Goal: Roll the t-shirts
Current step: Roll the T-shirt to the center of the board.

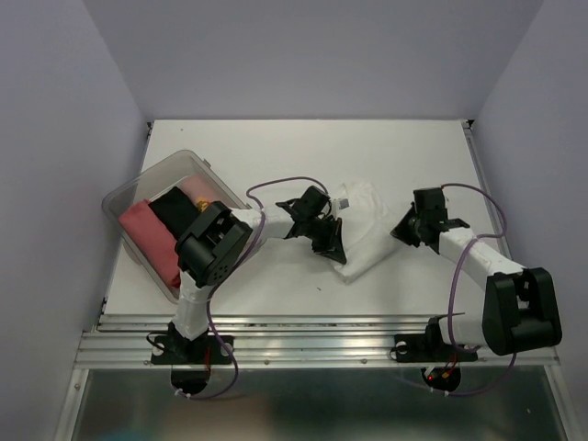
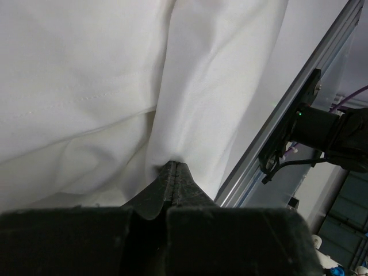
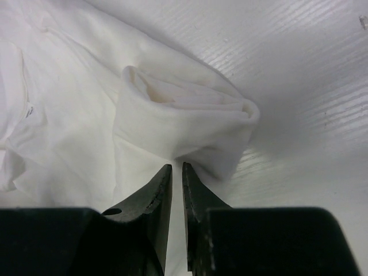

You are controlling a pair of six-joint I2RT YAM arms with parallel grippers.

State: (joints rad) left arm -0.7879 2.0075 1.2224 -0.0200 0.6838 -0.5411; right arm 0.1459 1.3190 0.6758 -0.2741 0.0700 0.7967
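The white t-shirt [image 1: 366, 220] lay at the centre of the desk [image 1: 276, 147], only partly rolled. The left claw [image 2: 174, 168] was clamped shut on its cloth. The right claw [image 3: 177, 168], nearly closed, nipped the rolled edge. Other t-shirts [image 1: 147, 234] sat unrolled in the tub [image 1: 138, 184] at nine o'clock.

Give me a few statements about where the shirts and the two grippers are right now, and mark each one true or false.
1. The left gripper is pinched shut on the white t-shirt. True.
2. The white t-shirt lies inside the clear tub. False: it lies on the table, to the right of the tub.
3. A pink shirt sits in the clear tub. True.
4. The right gripper hangs over the tub. False: its fingertips are at a folded edge of the white t-shirt.
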